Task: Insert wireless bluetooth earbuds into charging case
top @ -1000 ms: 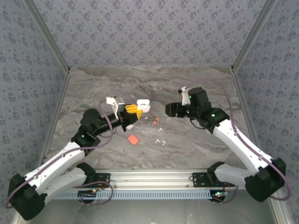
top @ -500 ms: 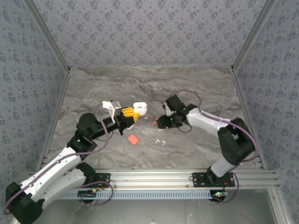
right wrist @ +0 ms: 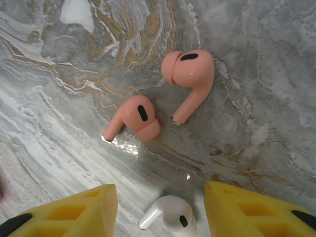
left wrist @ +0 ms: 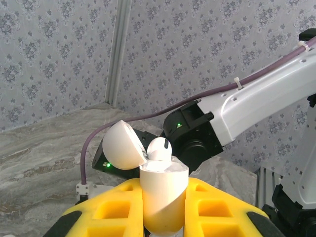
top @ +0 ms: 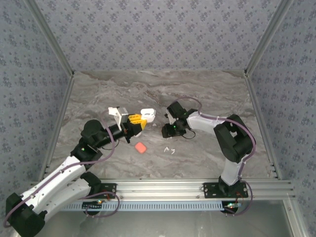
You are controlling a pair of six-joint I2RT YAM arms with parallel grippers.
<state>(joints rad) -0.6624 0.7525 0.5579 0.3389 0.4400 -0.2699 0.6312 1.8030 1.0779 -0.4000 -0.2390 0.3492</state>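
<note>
- White earbud (right wrist: 170,215) lies on the marble table (right wrist: 256,123), squarely between the yellow fingers (right wrist: 74,210) of the right gripper (right wrist: 159,191). Two coral earbuds (right wrist: 190,74) rest just beyond it.
- That right gripper is spread wide, with a finger on either side and nothing pinched (no contact that I can see).
- Across the way, the left gripper (left wrist: 163,219) is clamped on the white charging case (left wrist: 160,190). It holds the case upright off the table with the lid (left wrist: 122,152) tipped back, and a seated earbud (left wrist: 159,148) is already in one pocket.
- First danger: the bud is tiny, smooth and rounded. If the squeeze lands off-centre, I'd expect it to squirt out sideways, possibly knocking the coral pair.
- Second danger: if it is gripped by the bulb rather than the stem, it may arrive at the case turned the wrong way and jam at the pocket mouth.
- Third danger: pushing down on the case could tilt it in the left fingers or dislodge the seated bud.
</note>
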